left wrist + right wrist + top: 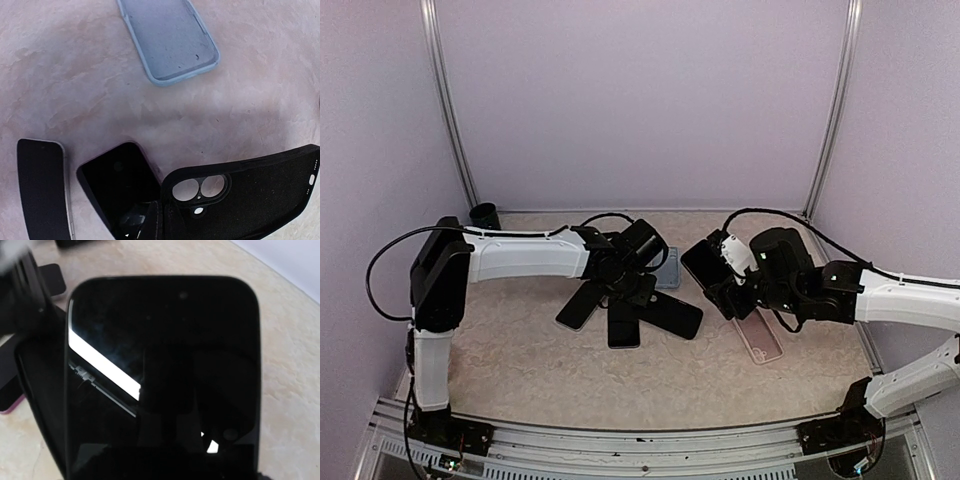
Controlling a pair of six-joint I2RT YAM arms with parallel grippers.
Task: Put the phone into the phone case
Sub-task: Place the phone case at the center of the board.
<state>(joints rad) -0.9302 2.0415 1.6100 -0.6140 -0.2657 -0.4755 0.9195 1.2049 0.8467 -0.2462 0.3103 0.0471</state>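
So the right fingers (725, 280) are gripping the phone (703, 262) by its lower end and holding it up off the surface (520, 350), tilted. In the right wrist view its dark screen (165, 375) is filling nearly the whole shot and hiding the fingers themselves. The left fingers (625, 285) are hanging over a fan of dark stuff in the middle, and they're closed. The black case (245, 192) is held up by its edge in the left fingers, open side up, camera cutout showing, and there's a second phone (117, 180) beside it. A third phone (42, 190) is sitting a little apart on the other side. A grey case (170, 40) is lying farther back, open side up, well apart from the black one. A pink thing (760, 338), phone or case, is lying flat under the right arm, and a black cup (485, 215) is standing in the far left corner.
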